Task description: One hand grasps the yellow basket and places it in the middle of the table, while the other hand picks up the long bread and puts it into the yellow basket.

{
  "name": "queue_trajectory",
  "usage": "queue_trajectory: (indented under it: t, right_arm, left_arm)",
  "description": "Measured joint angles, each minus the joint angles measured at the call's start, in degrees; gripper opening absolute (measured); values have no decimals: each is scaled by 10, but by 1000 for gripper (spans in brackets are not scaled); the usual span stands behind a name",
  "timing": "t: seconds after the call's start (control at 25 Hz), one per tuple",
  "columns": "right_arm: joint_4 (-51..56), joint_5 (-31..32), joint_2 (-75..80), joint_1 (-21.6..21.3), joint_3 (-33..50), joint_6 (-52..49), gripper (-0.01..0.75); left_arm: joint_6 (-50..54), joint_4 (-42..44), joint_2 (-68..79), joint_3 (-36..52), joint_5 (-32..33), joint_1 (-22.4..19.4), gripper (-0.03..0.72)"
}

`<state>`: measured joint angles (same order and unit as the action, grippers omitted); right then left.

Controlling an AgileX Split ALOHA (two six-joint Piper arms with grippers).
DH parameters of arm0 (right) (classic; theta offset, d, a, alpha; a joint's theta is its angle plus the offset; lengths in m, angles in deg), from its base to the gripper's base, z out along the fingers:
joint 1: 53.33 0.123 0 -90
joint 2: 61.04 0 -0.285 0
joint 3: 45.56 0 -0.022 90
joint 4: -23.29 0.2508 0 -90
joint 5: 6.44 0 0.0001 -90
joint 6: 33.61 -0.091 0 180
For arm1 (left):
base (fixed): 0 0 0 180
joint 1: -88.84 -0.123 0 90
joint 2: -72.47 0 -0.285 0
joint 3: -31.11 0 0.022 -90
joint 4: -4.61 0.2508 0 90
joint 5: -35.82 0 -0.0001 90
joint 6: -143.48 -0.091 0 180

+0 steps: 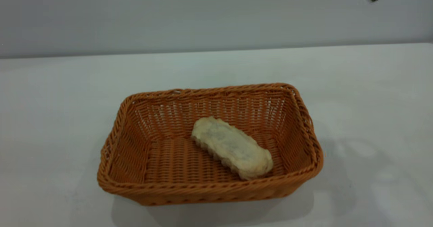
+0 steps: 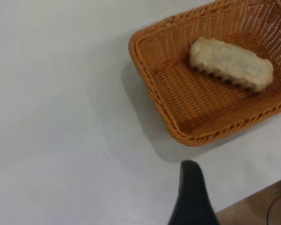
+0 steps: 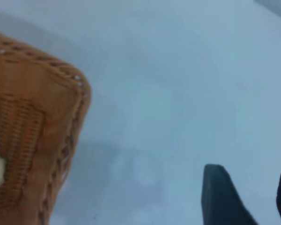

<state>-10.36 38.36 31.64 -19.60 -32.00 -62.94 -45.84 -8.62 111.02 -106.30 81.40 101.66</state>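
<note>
Sitting mid-tabletop, the yellow basket holds the long bread, pale underside up, slanting across its floor. The right arm is only a dark tip at the far right corner. Left wrist view: left jaws — one finger shows, state unclear. Right wrist view: right jaws spread apart, empty, beside the basket's corner.

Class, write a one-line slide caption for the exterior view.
Long bread lies pale side up inside the yellow basket on the table.
</note>
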Motion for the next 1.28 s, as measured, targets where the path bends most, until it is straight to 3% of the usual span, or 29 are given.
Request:
queue_trajectory:
  t: [0.4, 0.88, 1.28]
  right_arm:
    - [8, 92, -164, 0, 0, 8, 335]
    - [155, 176, -371, 0, 3, 186, 335]
    - [217, 192, -566, 0, 137, 229, 335]
  left_arm:
    - [49, 58, -98, 0, 83, 0, 571]
    - [74, 86, -178, 0, 145, 0, 571]
    - [74, 88, -249, 0, 190, 0, 571]
